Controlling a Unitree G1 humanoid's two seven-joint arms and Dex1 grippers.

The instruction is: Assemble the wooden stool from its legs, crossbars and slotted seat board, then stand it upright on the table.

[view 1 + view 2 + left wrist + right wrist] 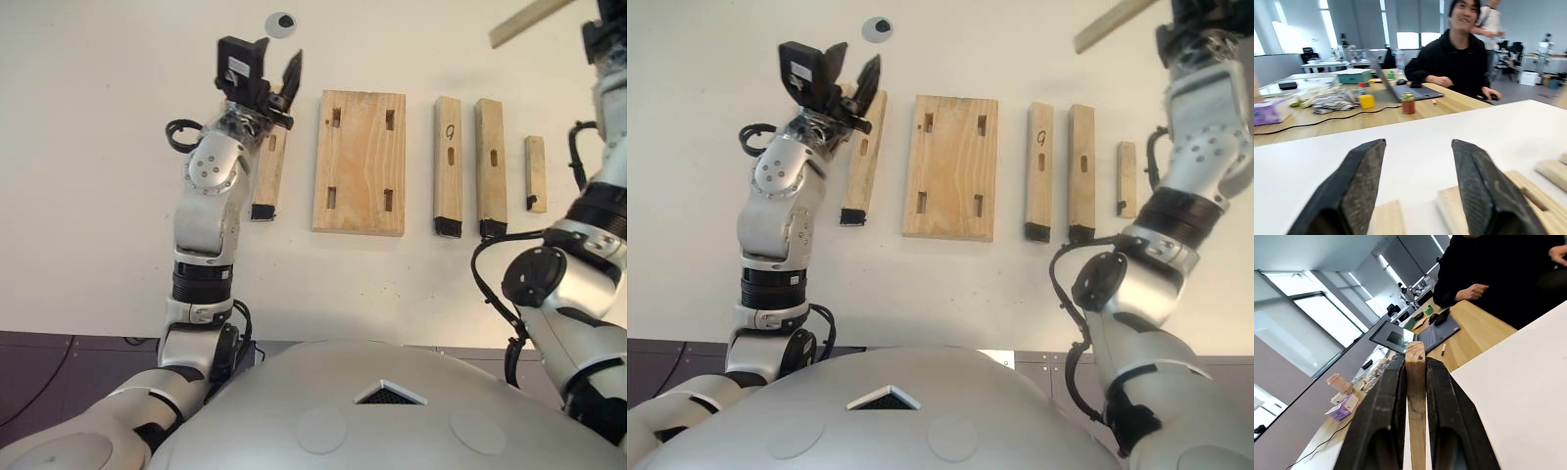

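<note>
One round disc [281, 23] beyond left gripper [279, 55]

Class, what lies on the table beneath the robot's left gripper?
A wooden leg lies under the open left gripper, its black-capped end toward the robot. The gripper covers part of its far end.

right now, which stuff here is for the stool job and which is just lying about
Job: seat board, left leg, middle leg, right leg, short crossbar, stick in right end effector.
Lying about: round disc, laptop, yellow block.
</note>
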